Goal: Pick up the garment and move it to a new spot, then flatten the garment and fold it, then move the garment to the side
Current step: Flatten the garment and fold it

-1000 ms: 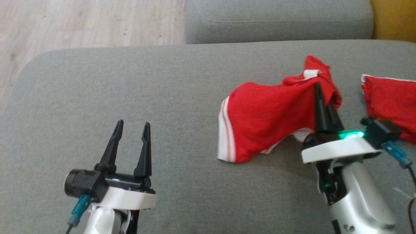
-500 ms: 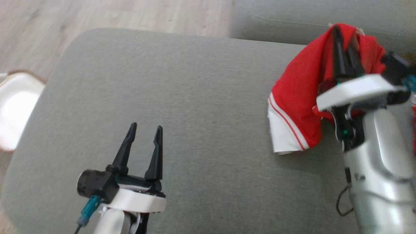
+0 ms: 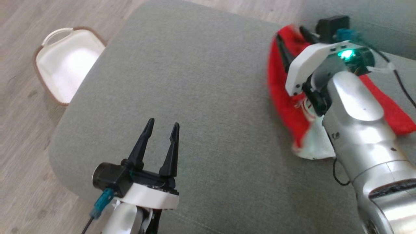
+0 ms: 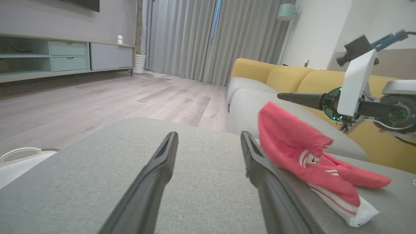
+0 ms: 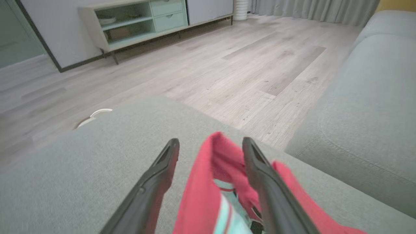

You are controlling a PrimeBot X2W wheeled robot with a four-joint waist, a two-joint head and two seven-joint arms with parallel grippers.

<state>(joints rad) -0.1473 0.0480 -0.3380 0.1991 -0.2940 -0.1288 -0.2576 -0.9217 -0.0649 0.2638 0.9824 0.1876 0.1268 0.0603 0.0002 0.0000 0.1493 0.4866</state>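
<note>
The garment (image 3: 280, 84) is red with white stripes and a white hem, and it is bunched on the right part of the grey cushion (image 3: 201, 81). My right gripper (image 3: 290, 34) hovers above it, open. In the left wrist view the garment (image 4: 292, 146) rises in a peak just under the right gripper's finger (image 4: 299, 98), with a gap between them. The right wrist view shows red cloth (image 5: 204, 185) lying below and between the spread fingers (image 5: 162, 172). My left gripper (image 3: 163, 122) stands open and empty over the cushion's near left part, well apart from the garment.
A white basket with a brown rim (image 3: 65, 61) sits on the wood floor beyond the cushion's left edge. A second grey seat (image 5: 364, 107) lies past the garment, and a yellow sofa (image 4: 279, 73) behind that. The cushion's rounded edge drops off at the left.
The head camera has swung, shifting the whole picture. My right gripper, shut on the garment before, has opened and let it go. The left gripper stays open.
</note>
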